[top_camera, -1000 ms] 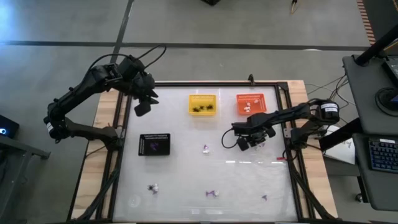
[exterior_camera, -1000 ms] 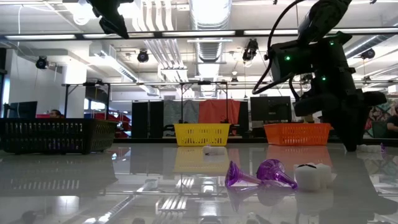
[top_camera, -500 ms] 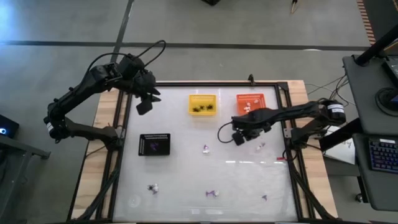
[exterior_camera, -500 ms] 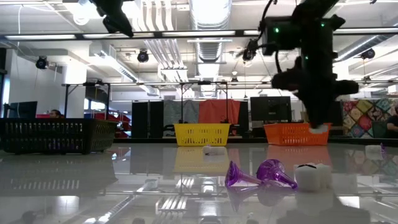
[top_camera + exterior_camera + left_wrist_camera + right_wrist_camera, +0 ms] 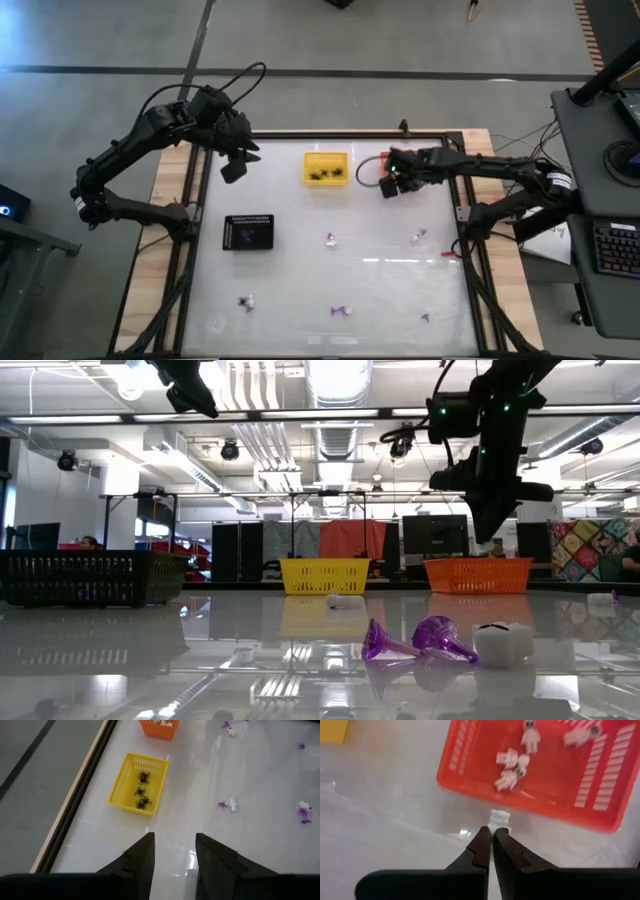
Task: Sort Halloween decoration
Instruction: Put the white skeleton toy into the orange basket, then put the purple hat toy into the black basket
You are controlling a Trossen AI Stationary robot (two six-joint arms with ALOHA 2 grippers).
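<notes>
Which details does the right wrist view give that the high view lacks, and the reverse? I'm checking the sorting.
Right wrist only: the right gripper shut on a white trinket beside the orange basket, white figures lying inside.
High only: the black tray, loose trinkets near the table's front, the left gripper waiting, jaws open.
Both: the orange basket and the yellow basket.

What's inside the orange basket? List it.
The orange basket holds several small white trinkets on its floor. In the high view the right arm covers most of the basket. The right gripper, beside its edge, pinches another white trinket.
</notes>
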